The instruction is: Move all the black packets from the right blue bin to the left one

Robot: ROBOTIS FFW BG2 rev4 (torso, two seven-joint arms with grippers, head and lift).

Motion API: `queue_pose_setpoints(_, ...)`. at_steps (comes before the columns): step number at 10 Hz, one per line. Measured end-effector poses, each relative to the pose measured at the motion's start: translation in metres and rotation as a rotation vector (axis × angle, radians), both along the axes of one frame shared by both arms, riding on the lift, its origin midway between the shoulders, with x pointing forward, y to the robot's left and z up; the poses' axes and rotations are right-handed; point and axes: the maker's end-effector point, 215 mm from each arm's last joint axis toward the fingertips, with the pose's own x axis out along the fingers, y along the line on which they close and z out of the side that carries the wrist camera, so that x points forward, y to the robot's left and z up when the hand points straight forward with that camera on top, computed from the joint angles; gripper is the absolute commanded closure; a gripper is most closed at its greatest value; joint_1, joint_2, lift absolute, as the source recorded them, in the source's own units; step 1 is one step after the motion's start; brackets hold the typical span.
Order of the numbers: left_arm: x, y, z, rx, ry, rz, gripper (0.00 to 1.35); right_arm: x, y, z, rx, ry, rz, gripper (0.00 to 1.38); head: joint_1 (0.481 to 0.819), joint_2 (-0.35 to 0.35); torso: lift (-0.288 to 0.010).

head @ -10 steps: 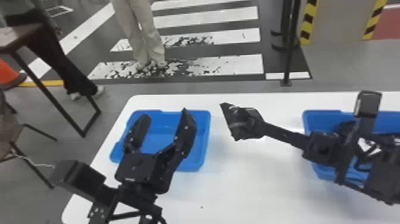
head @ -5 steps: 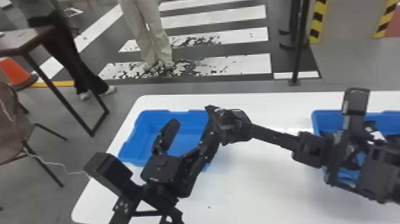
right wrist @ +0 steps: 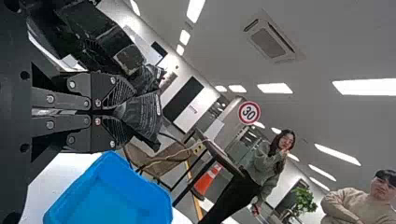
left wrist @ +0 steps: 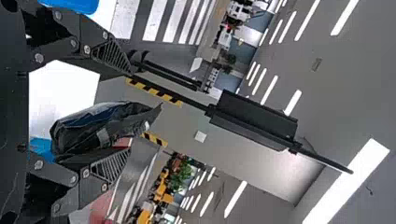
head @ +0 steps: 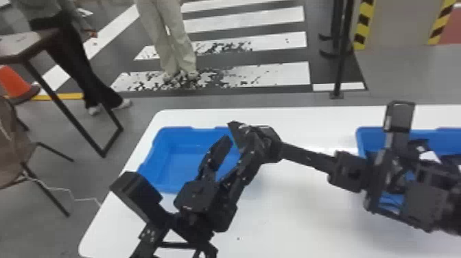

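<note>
In the head view my left gripper (head: 240,145) stands over the right side of the left blue bin (head: 171,161), fingers apart. My right gripper (head: 263,138) meets it from the right, pinching a black packet (head: 237,132). The left wrist view has the packet (left wrist: 100,128) between the spread fingers of my left gripper (left wrist: 130,112), close against one finger. The right wrist view finds my right gripper (right wrist: 122,112) closed on the packet (right wrist: 145,114), with the left gripper's dark finger beside it. Dark packets (head: 450,160) lie in the right blue bin (head: 362,137), partly behind the right arm.
Both bins stand on a white table (head: 291,212), with bare tabletop between them. Beyond its left edge are a brown chair (head: 17,147) and a small dark table (head: 37,43). The right forearm spans the table from the right.
My left gripper has moved right, up to the right gripper and its packet. The right gripper has shifted left with the packet, and the head view has turned slightly.
</note>
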Motion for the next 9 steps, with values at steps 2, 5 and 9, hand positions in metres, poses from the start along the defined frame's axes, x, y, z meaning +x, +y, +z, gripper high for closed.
queue_pose_setpoints(2, 0.002, 0.003, 0.001, 0.022, -0.006, 0.002, 1.21, -0.001, 0.002, 0.0, 0.004, 0.003, 0.004, 1.13, 0.695, 0.26, -0.14)
queue_pose_setpoints(5, 0.003, 0.014, 0.003, 0.067, -0.027, 0.022, 1.21, 0.001, 0.001, 0.0, 0.014, 0.005, -0.004, 1.09, 0.695, 0.274, -0.14)
queue_pose_setpoints(9, 0.009, 0.043, 0.013, 0.117, -0.087, 0.101, 1.21, 0.015, -0.009, -0.009, 0.003, -0.017, -0.067, 0.09, 0.695, 0.286, -0.14)
